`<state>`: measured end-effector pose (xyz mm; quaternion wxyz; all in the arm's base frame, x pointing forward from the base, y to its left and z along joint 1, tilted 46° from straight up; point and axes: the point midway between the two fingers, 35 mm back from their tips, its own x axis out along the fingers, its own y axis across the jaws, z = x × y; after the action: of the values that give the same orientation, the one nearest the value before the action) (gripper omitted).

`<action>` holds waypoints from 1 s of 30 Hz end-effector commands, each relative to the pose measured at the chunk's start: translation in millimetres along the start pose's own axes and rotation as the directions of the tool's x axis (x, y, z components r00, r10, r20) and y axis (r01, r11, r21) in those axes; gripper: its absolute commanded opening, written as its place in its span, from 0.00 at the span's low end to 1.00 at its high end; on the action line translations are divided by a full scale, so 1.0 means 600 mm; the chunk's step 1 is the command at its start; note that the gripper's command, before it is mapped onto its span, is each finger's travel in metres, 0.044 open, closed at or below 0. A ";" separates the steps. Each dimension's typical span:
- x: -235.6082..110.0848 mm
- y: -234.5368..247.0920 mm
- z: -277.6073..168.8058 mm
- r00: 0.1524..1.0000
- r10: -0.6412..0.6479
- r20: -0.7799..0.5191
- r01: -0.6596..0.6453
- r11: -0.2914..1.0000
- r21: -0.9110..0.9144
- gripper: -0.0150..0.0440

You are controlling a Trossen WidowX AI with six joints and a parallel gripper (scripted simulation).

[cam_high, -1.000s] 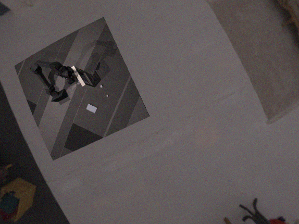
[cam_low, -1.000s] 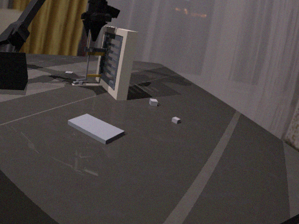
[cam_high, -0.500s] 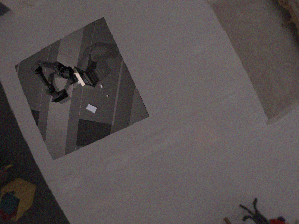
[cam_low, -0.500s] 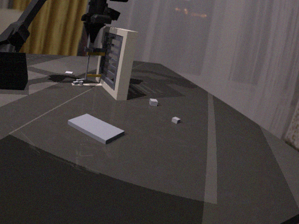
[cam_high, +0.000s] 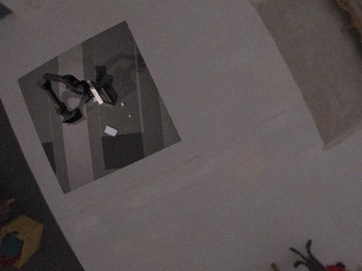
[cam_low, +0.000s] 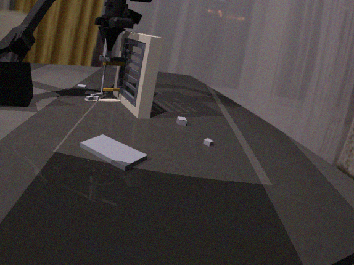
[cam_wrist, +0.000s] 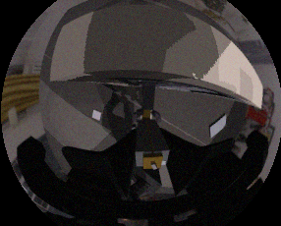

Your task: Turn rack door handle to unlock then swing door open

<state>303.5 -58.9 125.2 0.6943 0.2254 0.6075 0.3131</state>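
The rack's cream frame [cam_low: 149, 77] [cam_high: 96, 94] stands upright on the table; its top fills much of the upper wrist view. The dark slatted door [cam_low: 132, 71] appears flush in the frame. The handle [cam_low: 103, 77] is a thin upright grey rod beside the door's face, with yellow and grey brackets and a grey foot at the bottom. My gripper [cam_low: 107, 48] [cam_wrist: 146, 132] points down and is shut on the upper part of the handle, above the upper bracket and close to the frame's top. The fingers hide the rod's top, and I cannot tell how far the handle is turned.
A pale flat slab [cam_low: 112, 151] [cam_high: 111, 130] [cam_wrist: 217, 126] lies on the table. Two small white cubes, one nearer the rack [cam_low: 182, 121] [cam_high: 122, 104] and one farther off [cam_low: 208, 142] [cam_high: 130, 116], lie beside it. A small white tile [cam_low: 81, 85] lies behind the handle's foot.
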 end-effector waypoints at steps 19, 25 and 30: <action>0.001 0.000 -0.001 1.000 0.001 -0.003 -0.003 0.505 -0.863 0.30; 0.001 0.000 -0.001 1.000 0.002 -0.003 -0.003 0.232 -0.973 0.30; 0.001 0.000 -0.001 1.000 0.002 -0.003 -0.003 -0.012 -1.000 0.30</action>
<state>303.1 -58.5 125.4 0.6793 -0.2658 0.2697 0.6286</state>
